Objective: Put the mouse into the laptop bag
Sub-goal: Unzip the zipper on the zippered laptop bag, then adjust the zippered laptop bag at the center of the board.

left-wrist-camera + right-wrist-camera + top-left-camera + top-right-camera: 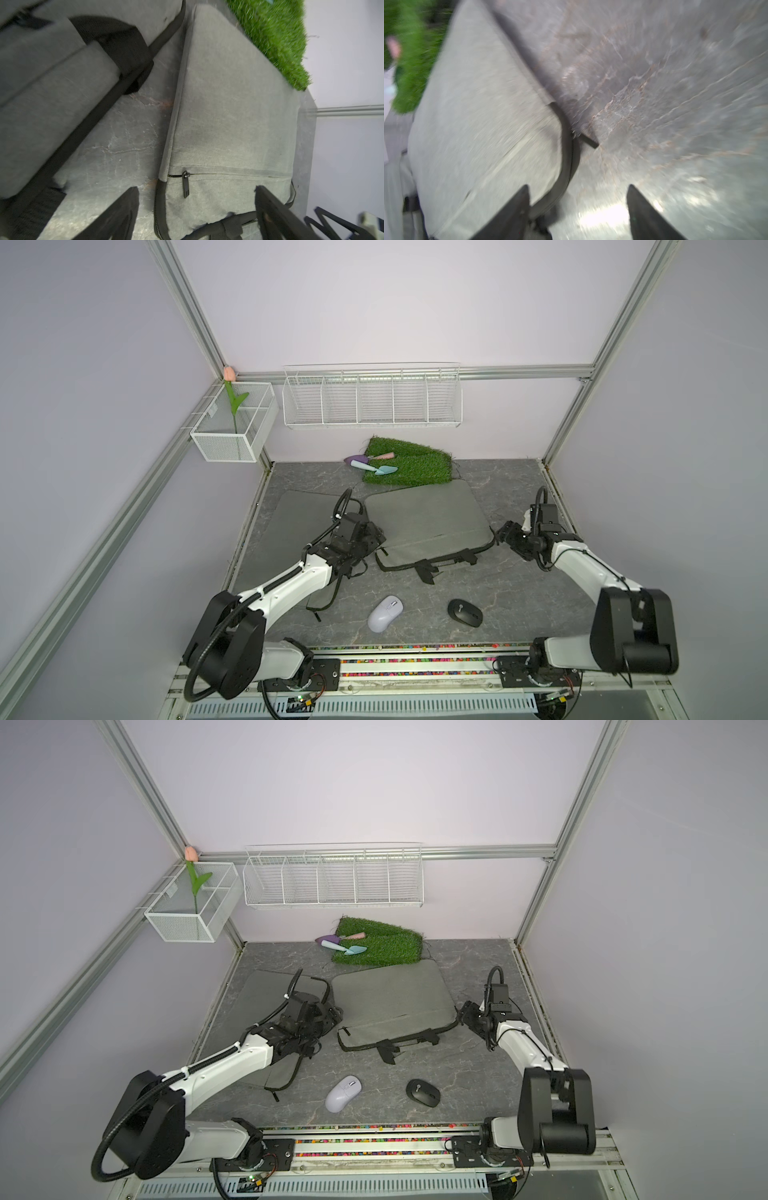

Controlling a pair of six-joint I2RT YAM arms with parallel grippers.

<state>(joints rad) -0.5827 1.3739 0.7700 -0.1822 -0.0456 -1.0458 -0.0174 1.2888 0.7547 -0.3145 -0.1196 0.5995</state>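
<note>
Emptily agape, left hand (pixel 195 188) and right hand (pixel 578 186) flank the laptop bag (pixel 428 522), white mouse (pixel 385 612) well apart.

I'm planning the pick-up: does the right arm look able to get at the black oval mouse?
Probably yes. The black oval mouse lies uncovered on the grey marbled tabletop, nothing against it, and the right arm's fingers, open and empty, sit at the grey fabric laptop bag's corner nearby.

Bright, even light; right wrist view heavily motion-blurred.
</note>
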